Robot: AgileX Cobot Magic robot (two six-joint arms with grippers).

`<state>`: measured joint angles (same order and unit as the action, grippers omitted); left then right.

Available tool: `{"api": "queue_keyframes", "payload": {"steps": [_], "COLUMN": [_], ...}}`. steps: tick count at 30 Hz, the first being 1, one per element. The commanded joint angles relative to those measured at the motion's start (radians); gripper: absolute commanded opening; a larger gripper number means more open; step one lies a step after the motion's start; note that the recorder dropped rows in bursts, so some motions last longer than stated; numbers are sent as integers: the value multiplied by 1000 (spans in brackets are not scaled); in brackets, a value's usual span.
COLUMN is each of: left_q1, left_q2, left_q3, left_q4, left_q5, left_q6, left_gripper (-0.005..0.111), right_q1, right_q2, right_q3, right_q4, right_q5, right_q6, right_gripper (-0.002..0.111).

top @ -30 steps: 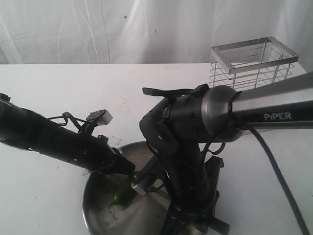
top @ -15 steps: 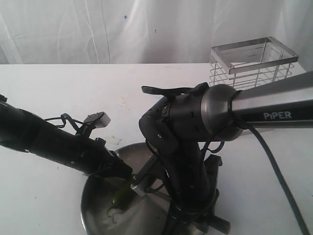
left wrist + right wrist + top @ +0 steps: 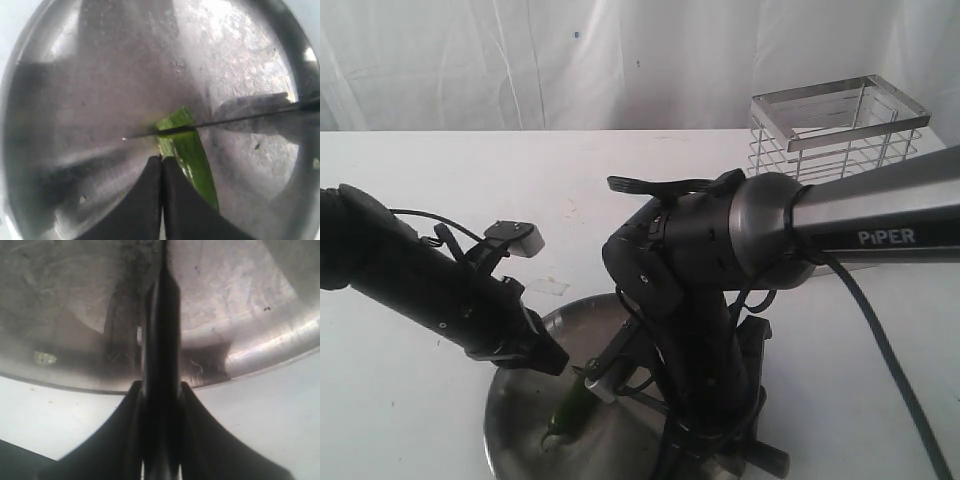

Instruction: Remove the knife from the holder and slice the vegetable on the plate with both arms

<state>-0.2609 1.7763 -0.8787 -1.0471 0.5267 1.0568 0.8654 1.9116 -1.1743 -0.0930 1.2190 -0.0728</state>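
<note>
- The surface [image 3: 470, 180] is plain white and runs back to a white draped cloth [image 3: 620, 60] that closes off the room behind it; a few small pale scraps [image 3: 552, 285] lie on the surface near the plate.
- The plate [image 3: 500, 420], of dull steel, sits at the near edge of the exterior view, partly hidden by both arms.
- The holder [image 3: 860, 131] stands upright at the far right of the surface, close to the cloth and well apart from the plate.
- The vegetable [image 3: 187, 150] lies on the plate's floor, near the middle of the dish, its pale green cut face showing.
- The left arm [image 3: 430, 285] slants down over the plate's left rim; the left jaws are pressed together with nothing between them, their tips just beside the vegetable. Whether they touch it cannot be told.
- The right arm [image 3: 700, 260] bends steeply down over the plate; the right jaws pinch the handle of the knife [image 3: 225, 121].
- The knife's thin dark blade lies edge-on across the vegetable close to its cut end.
- A tiny pale green bit [image 3: 45, 358] rests on the plate near its rim.
</note>
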Motion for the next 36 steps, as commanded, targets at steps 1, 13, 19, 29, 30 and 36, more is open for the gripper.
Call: {"api": "queue_keyframes", "payload": {"steps": [1,13,19,29,30,36], "left_q1": [-12,-131,-131,-231,-231,-231], "left_q2": [-24,-20,-20,-20,-20,-20], "left_q3": [9,71,76,76,76,76], "left_q4": [106,107,86,83,83,83], "left_q5": [100,-51,-74,-141,-141,-141], "left_q6": [-105,-115,-113,-109,-109,-109], "left_gripper": [19,31,31,31,31,31], "right_q1": [1,1,1,1,1,1], "right_q2": [-7,-7,-7,-3,-1,4], "right_q3": [-4,-4,-4,-4,-4,-4], "right_q4": [-13,-13,-13,-13,-13,-13], "right_q5": [2,2,2,2,2,2], "right_q6": [-3,-3,-3,-3,-3,-3], "right_gripper": [0,0,0,0,0,0]}}
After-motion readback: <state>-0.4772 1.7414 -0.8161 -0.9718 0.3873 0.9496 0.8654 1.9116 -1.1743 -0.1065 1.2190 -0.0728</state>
